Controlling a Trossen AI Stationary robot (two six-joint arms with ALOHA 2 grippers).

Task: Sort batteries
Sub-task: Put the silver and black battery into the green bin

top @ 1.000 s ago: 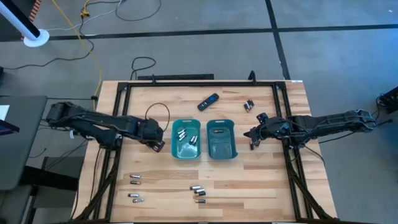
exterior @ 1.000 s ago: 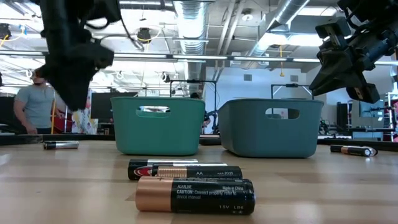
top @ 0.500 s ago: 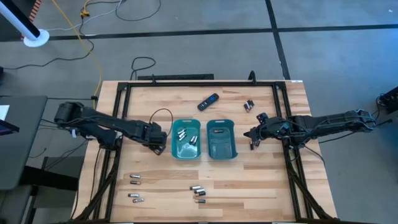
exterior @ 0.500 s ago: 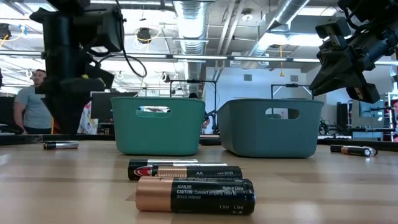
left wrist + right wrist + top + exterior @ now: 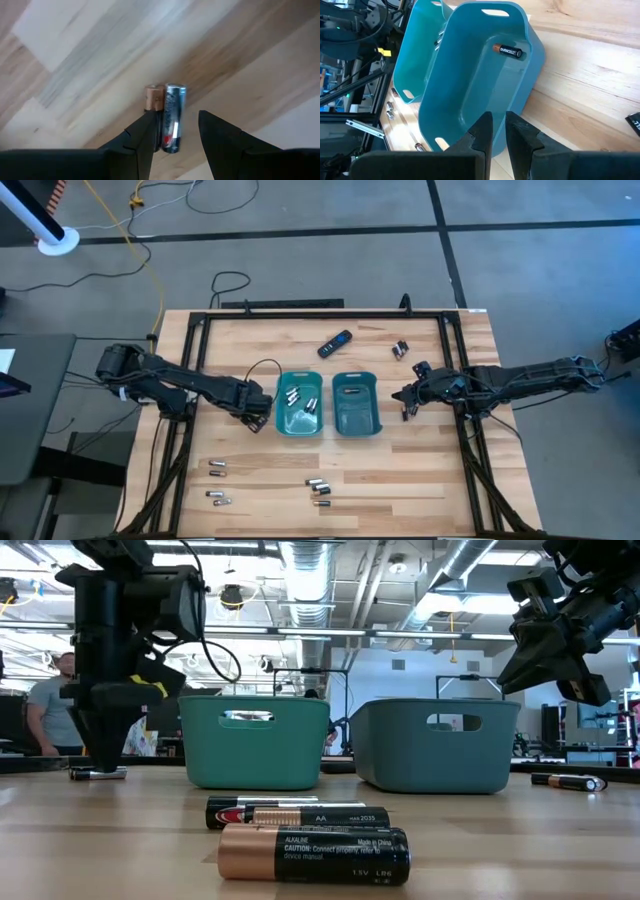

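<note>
Two batteries lie side by side on the wood just left of the left teal tray (image 5: 298, 404): a silvery one (image 5: 173, 115) and a dark one with a coppery end (image 5: 154, 97). My left gripper (image 5: 176, 122) is open and low over them, with the silvery battery between its fingers; it also shows in the high view (image 5: 258, 416). The left tray holds several silvery batteries (image 5: 297, 394). The right teal tray (image 5: 356, 404) holds one dark coppery-ended battery (image 5: 508, 51). My right gripper (image 5: 499, 126) is slightly open and empty, hovering right of that tray. My left gripper points down with its fingers along the two batteries. One finger (image 5: 145, 137) covers part of the coppery-ended battery, and the other finger (image 5: 217, 137) stands clear of the silvery one. I cannot tell whether either finger touches a battery.
Loose batteries lie near the table's near edge (image 5: 217, 466) (image 5: 218, 498) (image 5: 318, 483) and at the far right (image 5: 400, 350). A black remote (image 5: 335, 343) lies beyond the trays. A person (image 5: 55, 710) stands in the room behind the table.
My left gripper has hardly moved sideways, but it has come down to the table over the two batteries. My right arm has kept still.
</note>
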